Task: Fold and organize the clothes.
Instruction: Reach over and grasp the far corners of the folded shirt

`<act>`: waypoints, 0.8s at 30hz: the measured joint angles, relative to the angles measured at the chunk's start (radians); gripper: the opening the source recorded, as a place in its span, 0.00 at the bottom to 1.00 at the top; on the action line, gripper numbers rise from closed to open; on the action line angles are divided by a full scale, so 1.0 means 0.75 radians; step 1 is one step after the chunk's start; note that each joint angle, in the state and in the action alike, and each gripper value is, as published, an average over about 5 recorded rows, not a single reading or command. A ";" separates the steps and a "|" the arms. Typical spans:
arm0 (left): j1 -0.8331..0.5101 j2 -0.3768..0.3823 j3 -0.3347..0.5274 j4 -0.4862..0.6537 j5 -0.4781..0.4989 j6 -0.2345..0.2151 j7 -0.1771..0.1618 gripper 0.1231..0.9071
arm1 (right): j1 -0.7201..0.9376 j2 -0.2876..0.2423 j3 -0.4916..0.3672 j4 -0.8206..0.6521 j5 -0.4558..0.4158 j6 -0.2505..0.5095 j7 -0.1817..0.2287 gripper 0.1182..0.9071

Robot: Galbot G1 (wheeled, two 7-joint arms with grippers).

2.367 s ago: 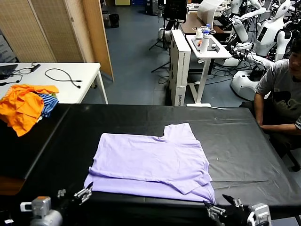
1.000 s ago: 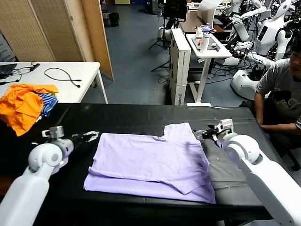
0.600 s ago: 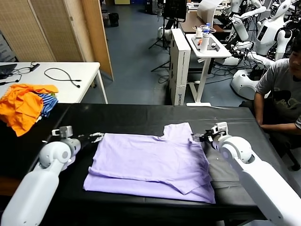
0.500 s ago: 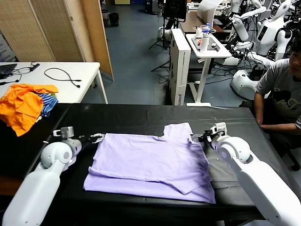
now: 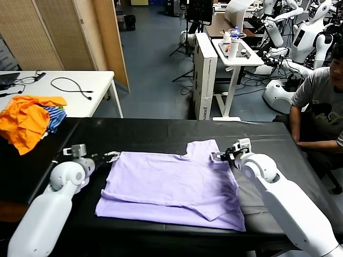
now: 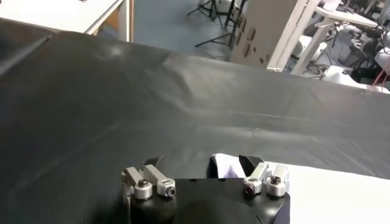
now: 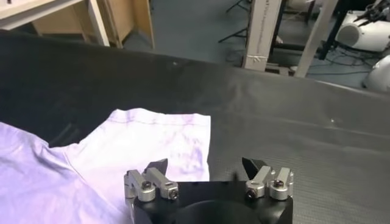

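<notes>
The lavender T-shirt (image 5: 171, 184) lies partly folded on the black table (image 5: 161, 131), plain face up. My left gripper (image 5: 111, 157) is open at the shirt's far left corner. In the left wrist view that gripper (image 6: 201, 163) has a tip of the shirt (image 6: 225, 165) between its spread fingers. My right gripper (image 5: 220, 156) is open at the far right sleeve edge. In the right wrist view that gripper (image 7: 205, 164) straddles the edge of the sleeve (image 7: 152, 143): one finger is over cloth, the other over bare table.
Orange garments (image 5: 27, 120) and a blue-and-white striped cloth (image 5: 55, 116) lie at the table's far left corner. A white table (image 5: 80, 101) with a cable stands behind. A seated person (image 5: 321, 101) is at the right edge. A white side table (image 5: 236, 53) holds a bottle.
Both arms have moved from the near table edge to the shirt's far corners. In the last half second both grippers crept inward onto the shirt's edges. The shirt has not moved.
</notes>
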 joint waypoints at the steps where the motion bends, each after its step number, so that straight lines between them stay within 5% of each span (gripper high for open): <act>1: -0.001 -0.003 0.004 0.000 0.008 0.000 0.001 1.00 | -0.002 0.001 0.001 -0.001 -0.001 0.000 -0.001 1.00; 7: -0.002 -0.016 0.020 -0.014 0.032 0.001 0.004 1.00 | -0.016 0.007 0.006 -0.010 -0.014 0.000 -0.010 0.99; 16: 0.005 -0.024 0.032 -0.009 0.072 0.001 0.018 0.91 | -0.022 0.028 0.007 -0.029 -0.036 0.003 -0.033 0.70; 24: 0.016 -0.034 0.034 -0.013 0.086 0.000 0.031 0.61 | -0.029 0.031 0.010 -0.033 -0.038 0.003 -0.040 0.45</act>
